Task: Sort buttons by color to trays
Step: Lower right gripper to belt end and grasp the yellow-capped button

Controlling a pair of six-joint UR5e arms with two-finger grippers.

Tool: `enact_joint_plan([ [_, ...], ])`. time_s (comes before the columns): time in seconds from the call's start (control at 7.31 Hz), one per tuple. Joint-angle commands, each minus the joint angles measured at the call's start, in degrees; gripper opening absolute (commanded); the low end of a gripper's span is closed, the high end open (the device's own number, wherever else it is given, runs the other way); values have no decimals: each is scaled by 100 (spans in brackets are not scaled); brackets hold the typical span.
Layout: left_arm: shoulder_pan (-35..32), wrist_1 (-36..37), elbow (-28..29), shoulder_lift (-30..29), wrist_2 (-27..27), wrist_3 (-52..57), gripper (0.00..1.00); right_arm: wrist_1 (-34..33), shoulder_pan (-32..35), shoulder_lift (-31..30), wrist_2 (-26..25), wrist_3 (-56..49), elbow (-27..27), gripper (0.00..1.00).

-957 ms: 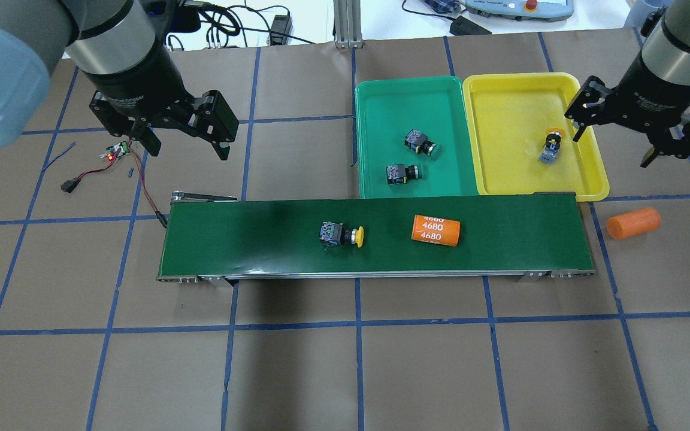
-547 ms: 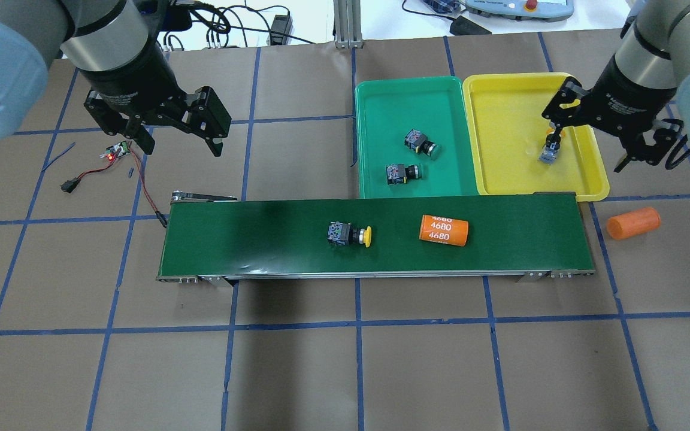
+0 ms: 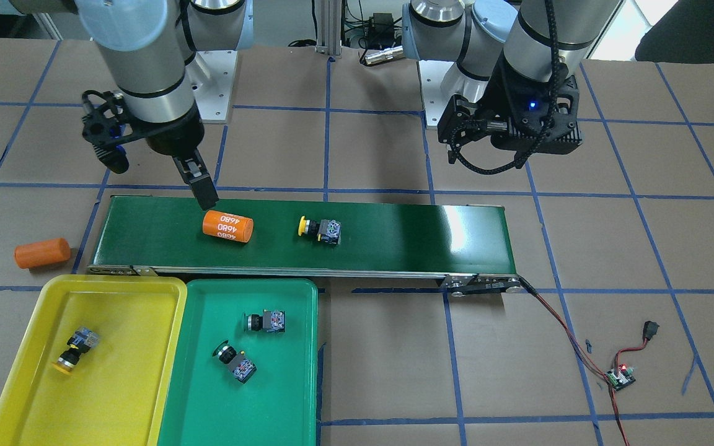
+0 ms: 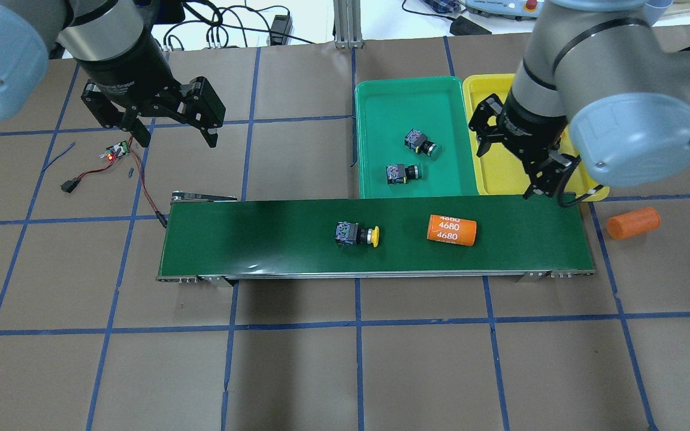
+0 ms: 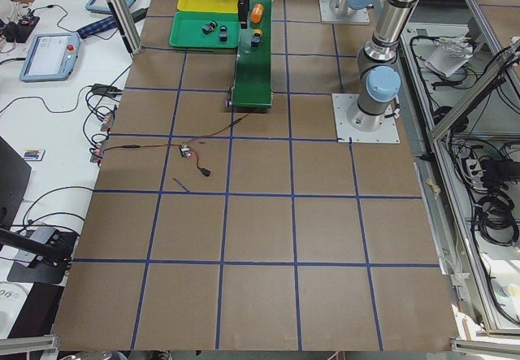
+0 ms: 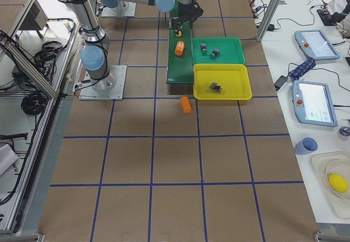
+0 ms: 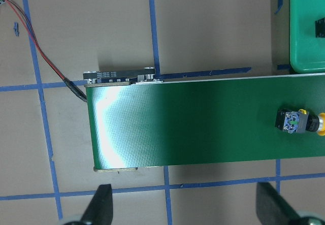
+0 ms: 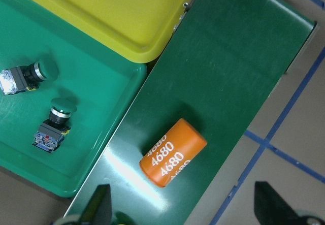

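on the conveyor belt, mid-frame in the overhead view, a yellow-capped button is lying on its side. its long axis is running along the belt and its cap is pointing toward the frame's right. just right of it, an orange "4680" cylinder is lying between it and the right end effector. that end effector is hanging released and empty over the lower edge of the yellow tray, up and right of the button. two green-capped buttons are lying in the green tray. a second yellow button is lying in the yellow tray. a plain orange cylinder is resting on the counter at right. the left end effector is hanging released at upper left, well apart.
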Motion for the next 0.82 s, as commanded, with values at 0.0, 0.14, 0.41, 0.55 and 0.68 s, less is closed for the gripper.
enact_joint_plan([
  [0.0, -1, 2, -19, 15, 24, 13, 100, -721, 551, 442, 9, 1694, 39, 100],
  [0.14, -1, 10, -45, 33, 42, 13, 100, -725, 613, 452, 9, 2257, 57, 100],
  [0.41, 8, 10, -71, 59, 42, -5, 100, -1221, 623, 461, 18, 2474, 590, 100],
  [0.55, 8, 10, -98, 68, 42, 4, 100, -1809, 631, 452, 18, 2500, 976, 100],
  [0.68, 8, 10, -124, 103, 42, 4, 100, -2032, 658, 452, 18, 2509, 1171, 100],
])
